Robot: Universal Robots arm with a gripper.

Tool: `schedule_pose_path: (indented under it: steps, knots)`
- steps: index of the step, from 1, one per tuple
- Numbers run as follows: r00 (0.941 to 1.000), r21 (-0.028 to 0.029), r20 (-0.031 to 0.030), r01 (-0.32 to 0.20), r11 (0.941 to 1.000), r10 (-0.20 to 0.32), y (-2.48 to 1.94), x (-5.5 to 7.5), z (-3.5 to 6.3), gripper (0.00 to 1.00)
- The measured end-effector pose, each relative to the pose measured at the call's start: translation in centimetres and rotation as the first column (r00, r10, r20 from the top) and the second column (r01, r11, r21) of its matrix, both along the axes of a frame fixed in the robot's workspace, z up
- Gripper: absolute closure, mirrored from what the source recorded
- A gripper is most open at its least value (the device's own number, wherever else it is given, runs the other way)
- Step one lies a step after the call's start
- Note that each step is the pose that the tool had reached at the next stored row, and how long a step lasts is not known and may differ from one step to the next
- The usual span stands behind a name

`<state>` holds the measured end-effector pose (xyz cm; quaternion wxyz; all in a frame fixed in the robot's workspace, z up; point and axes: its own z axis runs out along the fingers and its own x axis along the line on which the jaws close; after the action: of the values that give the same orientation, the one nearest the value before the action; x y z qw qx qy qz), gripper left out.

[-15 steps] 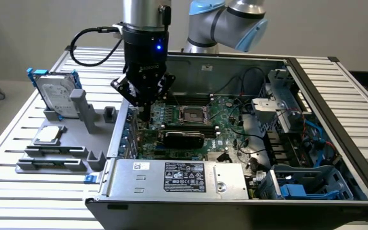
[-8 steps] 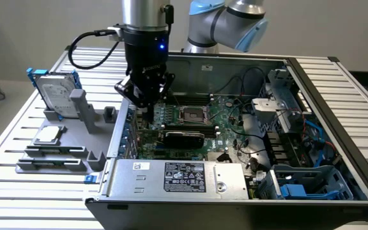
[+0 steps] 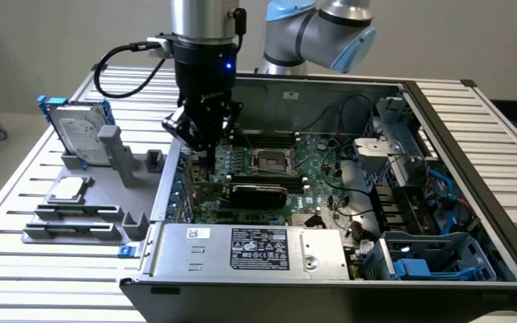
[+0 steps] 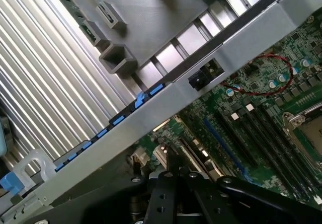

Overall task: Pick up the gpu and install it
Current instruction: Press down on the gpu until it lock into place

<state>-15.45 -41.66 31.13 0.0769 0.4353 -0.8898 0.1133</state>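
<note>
The gpu (image 3: 256, 193) stands with its black shroud in view on the green motherboard (image 3: 312, 151) inside the open computer case, just in front of the processor socket (image 3: 270, 160). My gripper (image 3: 202, 153) hangs over the motherboard's edge beside the case's wall on the exterior view's left, a little above and to the left of the gpu and apart from it. In the wrist view the gripper (image 4: 173, 161) shows black fingers drawn together with nothing between them, above the expansion slots (image 4: 221, 143). The card lies out of that view.
A grey fixture (image 3: 88, 202) outside the case carries a silver hard drive with blue rails (image 3: 79, 134), a processor (image 3: 68, 190) and narrow memory sticks (image 3: 75, 212). The power supply (image 3: 250, 250) fills the case's front. Drive cages and cables (image 3: 402, 155) crowd the exterior view's right.
</note>
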Motion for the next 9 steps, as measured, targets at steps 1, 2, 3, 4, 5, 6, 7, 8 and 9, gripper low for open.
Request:
schedule_pose_path:
  steps: [1, 2, 3, 4, 5, 6, 7, 8, 9]
  knots:
    - [0.9999, 0.0017, -0.0094, -0.004, 1.0000, 0.004, 0.00, -0.02, 0.00, 0.89]
    - [0.9998, 0.0025, -0.0174, -0.008, 1.0000, 0.008, 0.00, -0.04, 0.00, 0.89]
    - [0.9996, 0.0030, -0.0248, -0.012, 0.9999, 0.013, 0.00, -0.06, 0.00, 0.89]
    - [0.9994, 0.0037, -0.0318, -0.017, 0.9999, 0.017, 0.00, -0.09, 0.00, 0.89]
    - [0.9990, 0.0042, -0.0382, -0.021, 0.9998, 0.021, 0.00, -0.10, -0.01, 0.89]
    - [0.9987, 0.0049, -0.0445, -0.026, 0.9997, 0.026, 0.00, -0.11, -0.01, 0.89]
    - [0.9983, 0.0057, -0.0498, -0.030, 0.9995, 0.030, 0.00, -0.12, -0.03, 0.89]
    - [0.9980, 0.0066, -0.0539, -0.034, 0.9994, 0.034, 0.00, -0.12, -0.07, 0.89]
    - [0.9976, 0.0074, -0.0577, -0.037, 0.9993, 0.038, -0.01, -0.12, -0.10, 0.89]
